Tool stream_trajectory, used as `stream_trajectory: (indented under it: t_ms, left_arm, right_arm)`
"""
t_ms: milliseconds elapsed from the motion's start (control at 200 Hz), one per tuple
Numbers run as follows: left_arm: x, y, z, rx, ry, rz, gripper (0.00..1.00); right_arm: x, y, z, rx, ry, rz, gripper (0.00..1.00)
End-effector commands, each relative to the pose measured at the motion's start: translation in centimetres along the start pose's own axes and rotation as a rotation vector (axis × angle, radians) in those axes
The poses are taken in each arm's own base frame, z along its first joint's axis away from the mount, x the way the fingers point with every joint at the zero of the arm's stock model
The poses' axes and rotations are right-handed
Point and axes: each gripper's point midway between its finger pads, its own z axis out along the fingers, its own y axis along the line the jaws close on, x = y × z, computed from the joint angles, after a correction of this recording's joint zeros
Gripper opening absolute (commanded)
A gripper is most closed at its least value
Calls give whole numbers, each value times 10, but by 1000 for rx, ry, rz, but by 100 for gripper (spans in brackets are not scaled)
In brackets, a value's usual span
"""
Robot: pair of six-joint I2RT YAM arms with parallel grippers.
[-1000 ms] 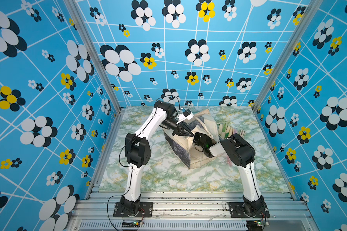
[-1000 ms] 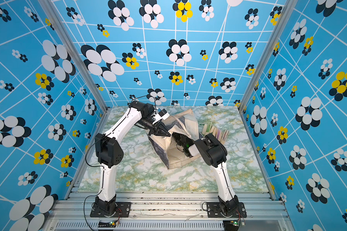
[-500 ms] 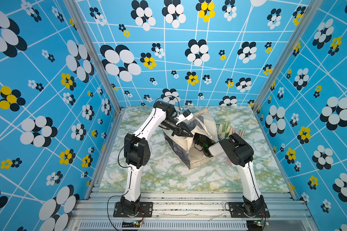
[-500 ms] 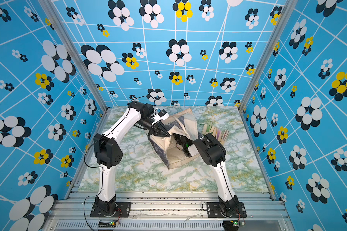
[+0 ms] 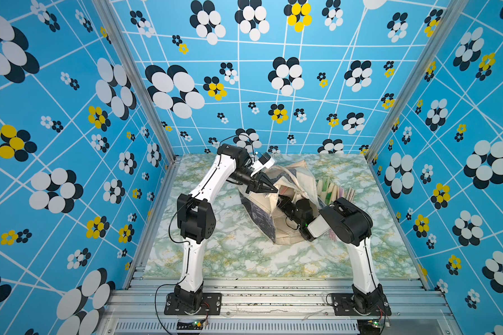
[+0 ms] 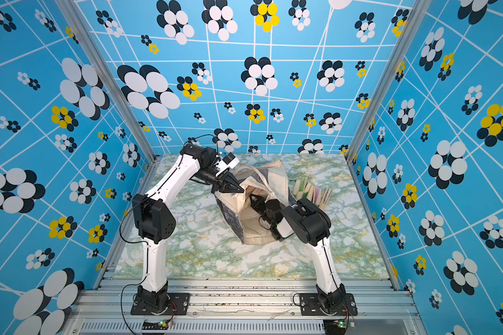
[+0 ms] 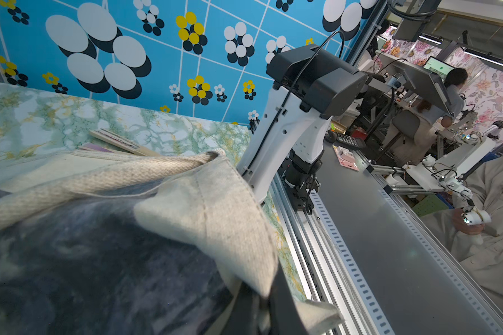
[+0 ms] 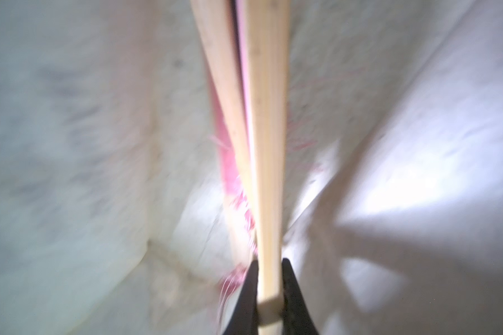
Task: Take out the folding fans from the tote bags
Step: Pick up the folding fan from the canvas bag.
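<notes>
**Right gripper clamped on a fan inside the bag**

The right gripper (image 8: 270, 262) reaches into the open mouth of the bag (image 5: 259, 216). Its two dark fingers (image 8: 249, 290) are pressed against both flat sides of a pale bamboo fan (image 8: 269, 145) near one end. A second fan (image 8: 225, 87) with a pink paper edge lies just beside it, and pink tassel threads (image 8: 240, 203) show between the two. Cream cloth walls surround both fans, and this wrist view is blurred. In both top views the right gripper is sunk in the bag's mouth, and the bag sits near the middle of the table (image 5: 244, 261). The left gripper (image 5: 269, 188) is pressed together on the cream rim of the bag at its far left side and holds that edge up. The left wrist view shows the rim cloth, a woven strap (image 7: 70, 179) and the dark printed panel (image 7: 84, 261) close to the lens. A group of fans (image 5: 331, 188) with green, pink and purple edges lies on the table just right of the bag, outside it, touching one another
</notes>
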Motion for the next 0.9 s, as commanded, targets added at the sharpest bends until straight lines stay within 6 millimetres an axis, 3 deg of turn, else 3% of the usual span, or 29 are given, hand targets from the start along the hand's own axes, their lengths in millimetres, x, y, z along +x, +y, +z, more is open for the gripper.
stream_trajectory:
  t_ms: [0, 270, 465, 690, 895]
  left_arm:
    - [-21, -30, -6, 28, -56, -115, 0]
    - [-21, -27, -10, 19, -66, -117, 0]
    - [-24, -25, -17, 6, -86, -108, 0]
    - [-25, -22, -17, 8, -97, -111, 0]
    - [-23, -20, -17, 8, -98, -120, 0]
  right_arm:
    - [11, 45, -15, -123, 24, -143, 7]
    - [28, 55, -51, -128, 69, -248, 7]
    - [20, 44, -92, -59, 38, -320, 7]
    - [28, 38, -118, 11, 111, -456, 7]
    - [20, 63, -141, -1, 127, -614, 6]
